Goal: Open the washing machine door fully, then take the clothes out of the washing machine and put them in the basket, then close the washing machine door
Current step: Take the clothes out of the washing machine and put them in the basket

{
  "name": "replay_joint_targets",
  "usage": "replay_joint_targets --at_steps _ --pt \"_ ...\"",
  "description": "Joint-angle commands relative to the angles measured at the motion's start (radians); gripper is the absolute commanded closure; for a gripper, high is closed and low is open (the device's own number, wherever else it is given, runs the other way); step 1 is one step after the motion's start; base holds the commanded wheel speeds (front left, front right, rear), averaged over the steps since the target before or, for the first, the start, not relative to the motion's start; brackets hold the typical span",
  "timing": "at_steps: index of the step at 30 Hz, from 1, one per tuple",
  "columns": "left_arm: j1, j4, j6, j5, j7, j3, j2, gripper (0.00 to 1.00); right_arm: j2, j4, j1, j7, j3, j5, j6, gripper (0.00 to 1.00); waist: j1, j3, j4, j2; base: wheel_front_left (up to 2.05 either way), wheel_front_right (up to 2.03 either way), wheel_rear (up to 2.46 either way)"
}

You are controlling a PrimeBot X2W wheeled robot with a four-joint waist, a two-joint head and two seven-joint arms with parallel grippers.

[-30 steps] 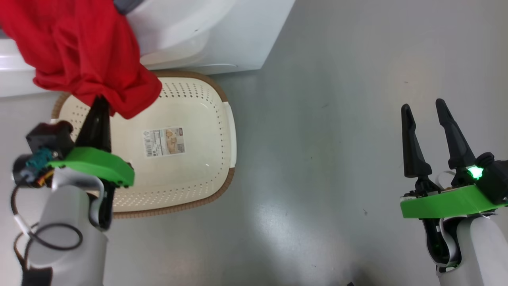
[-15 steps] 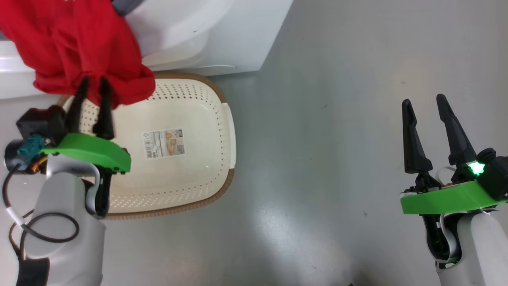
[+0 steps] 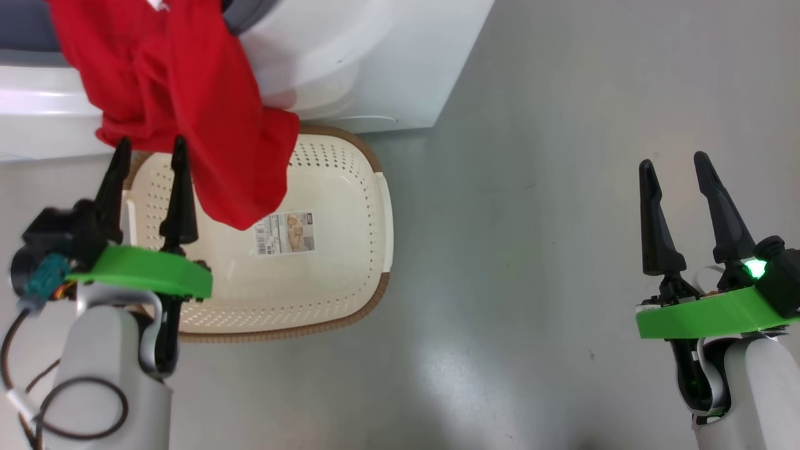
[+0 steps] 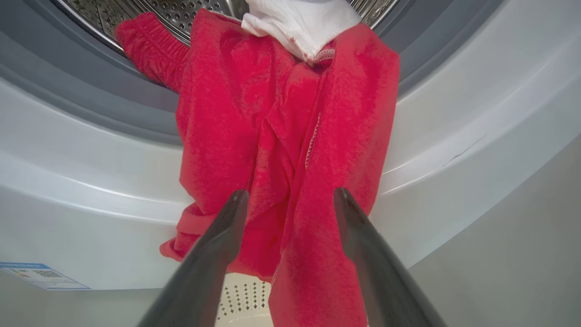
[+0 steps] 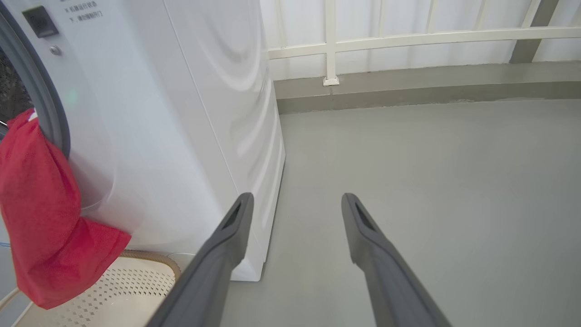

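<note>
Clothes (image 3: 206,125), red w/ a bit of white at the top, hang out of the washing machine (image 3: 387,62). Their top end lies in the steel drum (image 4: 181,13). The rest flops over the grey ring (image 4: 91,100) and down the white front. The low tip hangs over the basket (image 3: 350,187), near the sticker (image 3: 284,232) inside, but we can't tell if it touches the bottom.

The basket sits on the grey floor (image 3: 531,250), right up against the machine, under its mouth. We see no clothes lying loose in it yet.

Our left claw (image 3: 152,142) is just in front of the clothes, above the basket's left part. Its two fingers are wide apart & grip nothing; the red cloth hangs close behind them. Our right claw (image 3: 672,161) is well apart from all this, out over the floor. Its fingers are apart too, w/ nothing in them.

How far are we? We think step 1 is done: the washing machine door must be open, b/c the clothes come out thru the mouth. Step 2 is approx. half done: the clothes are part out, part in, and not in the basket. Left to do: grab the cloth, pull the top end free of the drum, drop it all in the basket, then shut the door. Cloth is soft, so it may snag on the ring.
</note>
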Motion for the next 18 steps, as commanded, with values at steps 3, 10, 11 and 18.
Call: replay_joint_targets --at_steps 3,10,11,18 --pt "0.079 -0.096 -0.006 0.006 -0.005 0.048 0.021 0.00 -0.003 -0.021 0.033 -0.006 0.011 -0.019 0.006 0.00 0.0000 -0.023 0.017 -0.0001 0.00 0.00 0.00" --pt "0.171 -0.222 -0.006 0.015 -0.005 0.070 0.009 0.00 -0.003 -0.021 0.044 -0.006 0.004 -0.023 0.006 0.00 0.0000 -0.040 0.029 -0.0001 0.00 0.00 0.00" --pt "0.186 -0.238 -0.006 0.016 -0.005 0.072 0.007 0.00 -0.003 -0.021 0.046 -0.006 0.005 -0.022 0.006 0.00 0.0000 -0.043 0.030 -0.0001 0.00 0.00 0.00" --pt "0.274 -0.331 -0.006 0.015 -0.005 0.082 -0.005 0.00 -0.003 -0.022 0.052 -0.006 0.007 -0.018 0.006 0.00 0.0000 -0.044 0.026 -0.0001 0.00 0.00 0.00"
